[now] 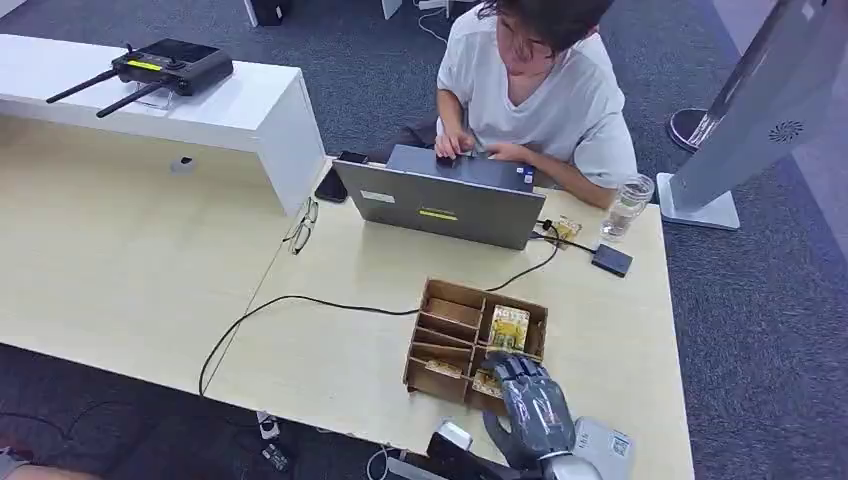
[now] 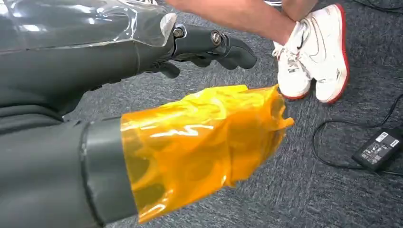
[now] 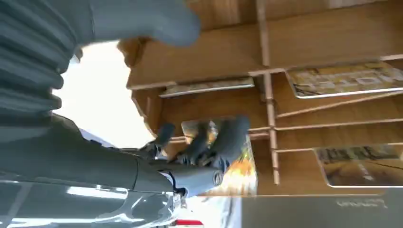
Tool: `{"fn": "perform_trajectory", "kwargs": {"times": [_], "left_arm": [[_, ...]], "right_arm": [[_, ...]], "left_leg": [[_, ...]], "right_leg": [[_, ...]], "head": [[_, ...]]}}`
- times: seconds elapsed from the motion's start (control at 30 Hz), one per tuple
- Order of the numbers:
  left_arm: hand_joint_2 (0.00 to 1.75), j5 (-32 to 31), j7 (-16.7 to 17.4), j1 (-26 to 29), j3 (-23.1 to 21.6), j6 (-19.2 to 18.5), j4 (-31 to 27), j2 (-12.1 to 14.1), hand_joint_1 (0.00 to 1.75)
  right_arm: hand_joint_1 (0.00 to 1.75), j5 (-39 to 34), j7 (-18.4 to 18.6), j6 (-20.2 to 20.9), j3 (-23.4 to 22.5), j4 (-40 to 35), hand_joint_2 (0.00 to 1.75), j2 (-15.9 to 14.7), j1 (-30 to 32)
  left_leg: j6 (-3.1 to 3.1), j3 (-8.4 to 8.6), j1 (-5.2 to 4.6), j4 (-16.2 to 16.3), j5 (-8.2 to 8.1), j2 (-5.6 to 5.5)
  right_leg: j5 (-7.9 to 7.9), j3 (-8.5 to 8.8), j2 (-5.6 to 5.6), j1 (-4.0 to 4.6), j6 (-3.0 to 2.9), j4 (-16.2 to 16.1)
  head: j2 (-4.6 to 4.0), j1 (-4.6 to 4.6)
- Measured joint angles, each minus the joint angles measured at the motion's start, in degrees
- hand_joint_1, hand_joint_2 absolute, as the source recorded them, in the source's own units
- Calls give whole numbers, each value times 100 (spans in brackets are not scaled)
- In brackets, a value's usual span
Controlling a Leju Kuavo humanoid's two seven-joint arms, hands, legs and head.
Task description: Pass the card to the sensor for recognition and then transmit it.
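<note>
A yellow-printed card (image 3: 237, 173) lies in the far-right compartment of a compartmented brown wooden tray (image 1: 452, 296) on the pale wood table (image 1: 330, 370), with the fingers (image 3: 228, 137) of the right robot hand (image 1: 532, 400) curled down onto it; whether they have closed on the card cannot be told. In the right wrist view the dark fingers rest across the card's face, inside the tray's wall. A second card (image 1: 509, 327) lies in the near-right compartment, and others sit in the slots on the tray's left side.

Beyond the tray stands an open grey laptop (image 1: 440, 205), its back to the robot, with a black cable (image 1: 300, 300) running across the table. A seated person in a white T-shirt (image 1: 540, 90) has both hands on its keyboard. A small black box (image 1: 611, 260) and a clear glass (image 1: 629, 205) sit near the table's far right edge. Glasses (image 1: 300, 230) lie beside a white raised shelf (image 1: 250, 110) that carries a black device with two antennas (image 1: 165, 65).

The left robot hand (image 2: 204, 45) hangs over grey carpet (image 2: 309, 199) with its fingers apart, holding nothing, its thumb wrapped in orange film (image 2: 199, 142), near white sneakers (image 2: 316, 54) and a black power adapter (image 2: 378, 149).
</note>
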Motion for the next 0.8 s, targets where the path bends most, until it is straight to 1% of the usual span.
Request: {"fn": "perform_trajectory", "kwargs": {"times": [0.03, 0.07, 0.4, 0.43, 0.47, 0.53, 0.63, 0.7, 0.8], "left_arm": [[0, 0, 0, -2, -9, 0, 0, 0, 0], [0, 0, 0, -1, -13, 0, 2, 0, 0], [0, 11, -17, -8, -52, 0, 9, 0, 0], [0, 20, -20, -8, -55, 0, 9, 0, 0], [0, 22, -24, -9, -57, 0, 9, 0, 0], [0, 26, -35, -10, -61, 0, 11, 0, 0], [0, 35, -37, -11, -72, 0, 11, 0, 0], [0, 44, -39, -11, -74, 2, 11, 0, 0], [0, 70, -39, -11, -74, 2, 11, 2, 0]], "right_arm": [[157, -7, 8, 4, 2, 35, 175, 20, -5], [154, -9, 17, 9, 2, 72, 175, 28, -11], [157, -7, 17, -9, 2, 194, 175, 94, -143], [154, -7, 17, -9, 2, 199, 175, 100, -149], [159, -7, 15, -13, 2, 208, 175, 109, -151], [159, -9, 17, -20, 2, 212, 175, 118, -152], [164, -15, 17, -37, 2, 212, 175, 127, -152], [173, -15, 11, -103, 2, 212, 175, 127, -148], [173, -15, -24, -243, 2, 199, 175, 127, -130]], "left_leg": [[0, -1, 0, 0, 0, -2], [0, -2, 0, 0, 1, -2], [0, 1, 0, 0, 0, 1], [0, 2, 0, 0, 0, 1], [0, 2, 0, 0, 0, 1], [0, 2, 0, 0, 0, 1], [0, 2, 0, 0, 0, 1], [0, 1, 0, 0, 0, 1], [0, 1, 0, 0, 0, 1]], "right_leg": [[0, 1, -3, 0, 0, 0], [0, 0, -3, 0, 0, 0], [1, 2, 1, 0, 0, 0], [1, 1, 1, 0, 0, 0], [1, 1, 1, 0, 0, 0], [1, 1, 1, 0, 0, 0], [1, 1, 1, 0, 0, 0], [1, 1, 1, 0, 0, 0], [1, 1, 1, 0, 0, 0]], "head": [[0, 0], [0, 2], [0, 2], [0, 0], [0, 2], [0, 0], [0, 0], [0, 0], [0, 0]]}}
